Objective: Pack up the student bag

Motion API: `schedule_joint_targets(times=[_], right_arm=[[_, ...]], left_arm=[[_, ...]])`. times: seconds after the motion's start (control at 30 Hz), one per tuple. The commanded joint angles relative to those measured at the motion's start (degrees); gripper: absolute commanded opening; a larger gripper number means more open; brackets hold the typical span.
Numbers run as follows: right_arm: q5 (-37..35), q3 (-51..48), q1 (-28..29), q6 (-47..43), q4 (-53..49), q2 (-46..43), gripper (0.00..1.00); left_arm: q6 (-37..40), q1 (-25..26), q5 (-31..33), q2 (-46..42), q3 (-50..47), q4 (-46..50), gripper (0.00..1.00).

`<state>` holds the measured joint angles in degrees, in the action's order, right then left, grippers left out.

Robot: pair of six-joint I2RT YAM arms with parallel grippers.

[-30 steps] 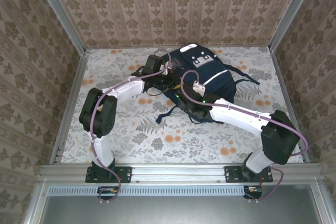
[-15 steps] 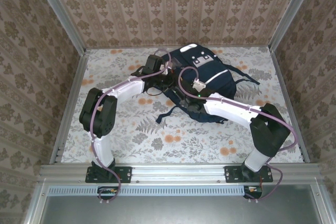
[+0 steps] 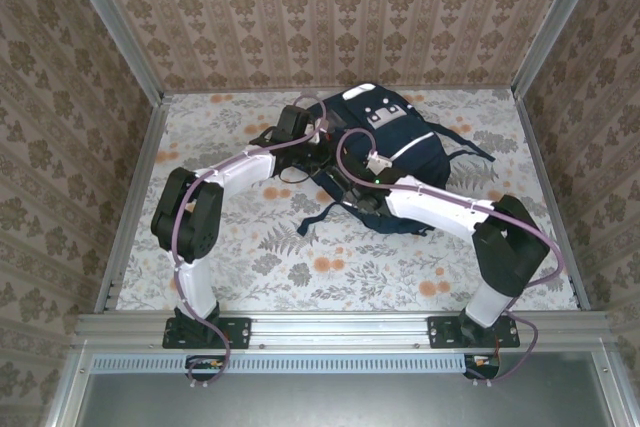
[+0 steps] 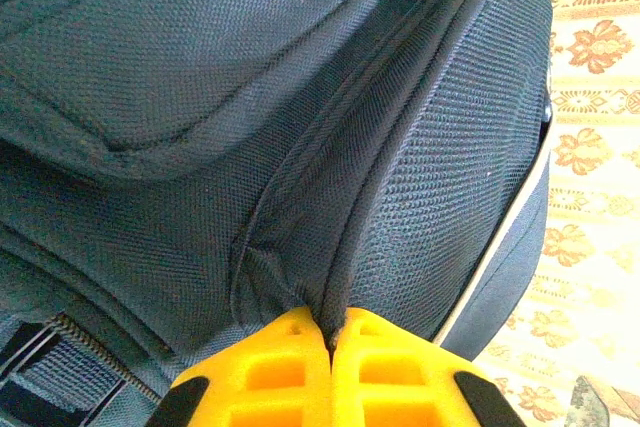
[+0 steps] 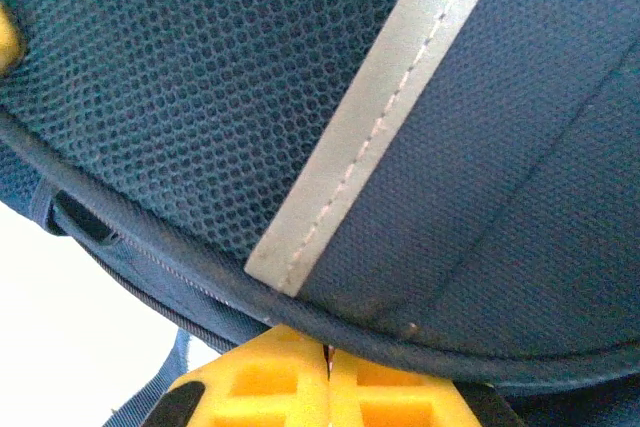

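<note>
The student bag [image 3: 420,162] is seen lying flat at the far middle of the bench [image 3: 250,247]. Its long axis runs from near to far, and the patched top is turned away from the arms. The left gripper [image 4: 331,332] is placed at the bag's left flank, its jaws pinched shut on a raised fold of navy fabric beside a seam. The right gripper [image 5: 327,352] is placed at the bag's near end, jaws closed together on what appears to be the piped rim below a white stripe [image 5: 380,127]. The bag thus lies directly ahead of both grippers and is touched by each. The coming move is judged to be the left gripper letting go of its fold while the right keeps its hold.
</note>
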<state>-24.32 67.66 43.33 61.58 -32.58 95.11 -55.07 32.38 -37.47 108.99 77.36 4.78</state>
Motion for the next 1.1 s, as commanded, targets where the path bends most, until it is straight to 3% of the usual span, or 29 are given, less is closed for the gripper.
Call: schedule_joint_targets(times=[0.0, 0.33, 0.47, 0.57, 0.6, 0.77, 0.9, 1.07], right_arm=[[-0.37, -4.84, -0.27, -6.79, -2.80, -5.58, 0.04], [-3.18, -13.83, -3.57, -17.51, -6.36, -20.22, 0.06], [-0.24, -12.83, -6.06, -21.19, -4.52, -20.20, 0.03], [6.85, -11.21, -5.91, -24.58, 0.10, -18.34, 0.01], [10.17, -10.94, -5.85, -25.70, 2.22, -17.74, 0.00], [22.49, -6.03, -4.87, -28.46, 10.68, -10.91, 0.00], [29.27, -0.56, -3.49, -29.40, 14.92, -5.42, 0.00], [35.38, 4.36, -2.47, -29.44, 17.84, 0.01, 0.00]], left_arm=[[4.50, -1.84, 2.96, -3.52, 0.58, 0.90, 0.00], [8.25, -5.13, 4.38, -1.00, 2.89, 2.56, 0.00], [10.08, -5.86, 4.90, -0.35, 5.29, 4.99, 0.00], [12.30, -5.84, 6.11, -1.07, 6.48, 8.09, 0.00], [12.81, -7.42, 6.88, -1.73, 6.26, 8.84, 0.02], [12.53, -9.98, 9.44, -7.53, 0.61, 9.38, 0.39], [10.80, -11.84, 9.70, -12.87, -5.58, 9.12, 0.48], [3.11, -12.69, 6.58, -18.93, -15.87, 2.10, 0.51]])
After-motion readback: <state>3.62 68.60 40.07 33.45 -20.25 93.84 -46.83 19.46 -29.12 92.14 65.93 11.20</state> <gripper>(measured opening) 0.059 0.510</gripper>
